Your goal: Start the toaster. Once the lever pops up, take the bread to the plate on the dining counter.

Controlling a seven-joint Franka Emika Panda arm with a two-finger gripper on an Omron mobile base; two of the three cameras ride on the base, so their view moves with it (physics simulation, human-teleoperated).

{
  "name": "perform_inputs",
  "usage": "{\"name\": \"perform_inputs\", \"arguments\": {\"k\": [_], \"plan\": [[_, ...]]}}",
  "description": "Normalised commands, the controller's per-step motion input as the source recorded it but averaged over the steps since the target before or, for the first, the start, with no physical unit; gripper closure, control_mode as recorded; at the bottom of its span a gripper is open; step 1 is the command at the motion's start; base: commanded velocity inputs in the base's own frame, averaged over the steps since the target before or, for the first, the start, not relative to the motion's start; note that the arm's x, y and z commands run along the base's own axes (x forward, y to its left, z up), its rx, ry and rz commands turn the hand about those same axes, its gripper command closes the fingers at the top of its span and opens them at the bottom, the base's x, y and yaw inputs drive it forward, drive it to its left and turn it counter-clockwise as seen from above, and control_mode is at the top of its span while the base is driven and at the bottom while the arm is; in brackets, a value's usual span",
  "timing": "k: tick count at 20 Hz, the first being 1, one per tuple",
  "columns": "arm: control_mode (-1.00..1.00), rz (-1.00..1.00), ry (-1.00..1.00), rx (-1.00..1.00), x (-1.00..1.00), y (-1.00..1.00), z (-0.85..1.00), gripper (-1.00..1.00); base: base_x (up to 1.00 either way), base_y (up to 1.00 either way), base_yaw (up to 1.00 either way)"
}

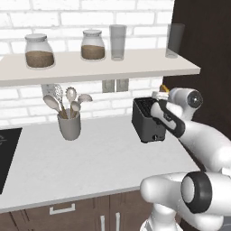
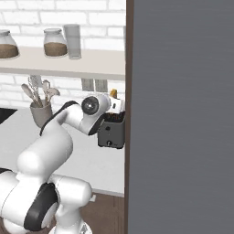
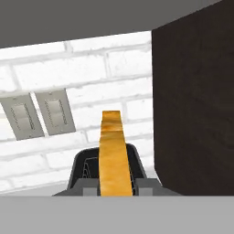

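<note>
In the hand view the toaster [image 3: 87,171] sits at six o'clock, and the bread [image 3: 112,155] stands on edge between the fingertips, its long axis running from six toward twelve. The gripper [image 3: 117,187] looks closed on the slice, though the tips barely show. The dark panel [image 3: 192,100] stands at three o'clock.

You get even, bright, flat rendered light with no glare and no blur, and edges stay sharp and straight out to the corners. Shadows are faint: a soft one lies under the shelf [image 1: 99,67] on the brick wall [image 1: 27,101], and the dark side panel [image 3: 194,100] reads dim.
</note>
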Motion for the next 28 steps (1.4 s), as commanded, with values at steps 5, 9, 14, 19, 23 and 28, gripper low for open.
{"name": "perform_inputs", "arguments": {"k": [5, 9, 14, 19, 23, 28], "plan": [[-1.0, 0.05, 0.18, -0.07, -0.39, 0.26, 0.47, 1.0, 0.0, 0.0, 0.0], [-1.0, 0.06, 0.26, -0.09, -0.45, 0.3, 0.08, 1.0, 0.0, 0.0, 0.0], [-1.0, 0.03, 0.13, -0.07, -0.7, 0.24, 0.06, 1.0, 0.0, 0.0, 0.0], [-1.0, 0.0, 0.01, 0.0, -0.97, 0.09, 0.08, 1.0, 0.0, 0.0, 0.0], [-1.0, 0.04, -0.12, 0.01, -1.0, 0.01, 0.12, 1.0, 0.0, 0.0, 0.0], [-1.0, 0.08, -0.03, 0.0, -0.86, 0.12, 0.31, 1.0, 0.0, 0.0, 0.0]]}}
